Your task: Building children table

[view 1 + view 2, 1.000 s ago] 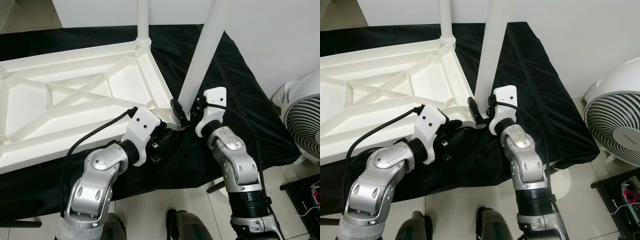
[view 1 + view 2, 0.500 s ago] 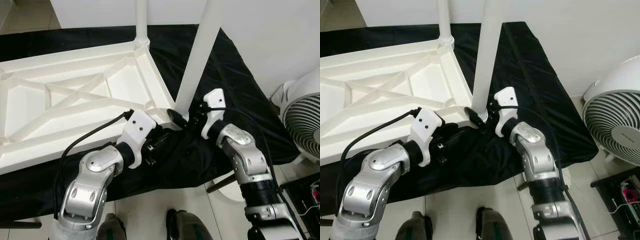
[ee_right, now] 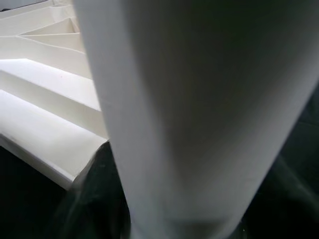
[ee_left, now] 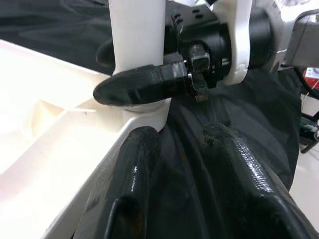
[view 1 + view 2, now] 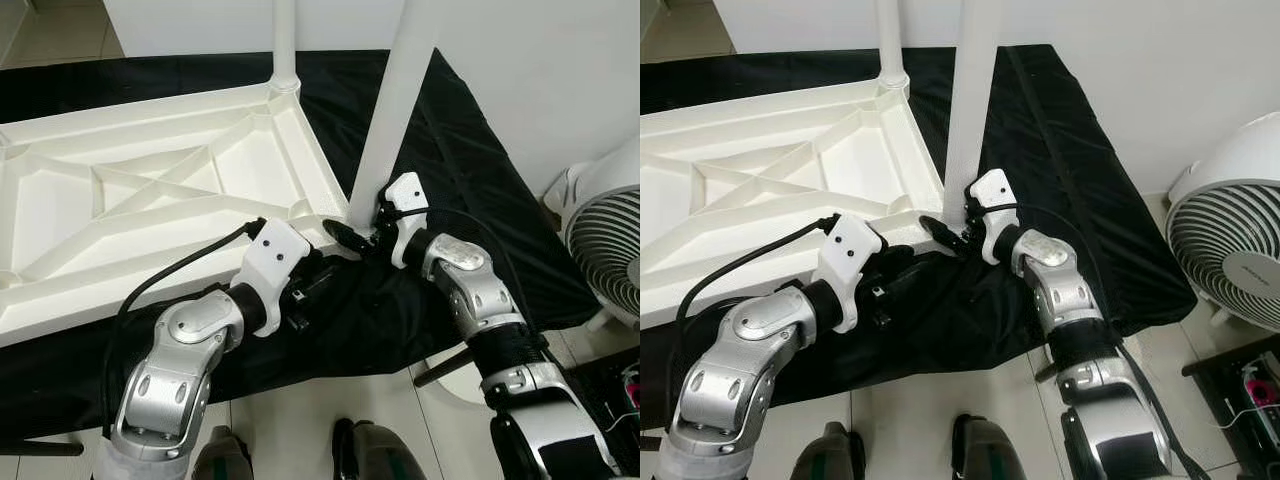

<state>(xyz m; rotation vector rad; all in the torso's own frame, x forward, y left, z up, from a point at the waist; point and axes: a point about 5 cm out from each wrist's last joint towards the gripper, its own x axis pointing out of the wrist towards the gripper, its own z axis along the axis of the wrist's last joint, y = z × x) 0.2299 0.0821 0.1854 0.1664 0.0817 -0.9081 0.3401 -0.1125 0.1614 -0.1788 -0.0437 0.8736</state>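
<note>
A white children's table top (image 5: 150, 190) lies upside down on a black cloth (image 5: 460, 150), ribbed underside up. One white leg (image 5: 284, 45) stands in its far corner. A second white leg (image 5: 392, 110) stands slightly tilted at the near right corner, and my right gripper (image 5: 358, 230) is shut around its base; one black finger (image 4: 144, 84) crosses the leg's front. In the right wrist view the leg (image 3: 199, 114) is very close. My left gripper (image 4: 179, 134) sits low beside that corner, open, with one finger (image 4: 129, 164) against the table's edge and cloth between the fingers.
A white fan (image 5: 608, 250) stands on the tiled floor at the right, with a white wall (image 5: 540, 60) behind it. The cloth's front edge hangs near my feet (image 5: 370, 450). A dark rack (image 5: 610, 380) sits at the lower right.
My right gripper has shifted left towards the table's corner, and the leg it holds now stands more upright. The left gripper has barely moved.
</note>
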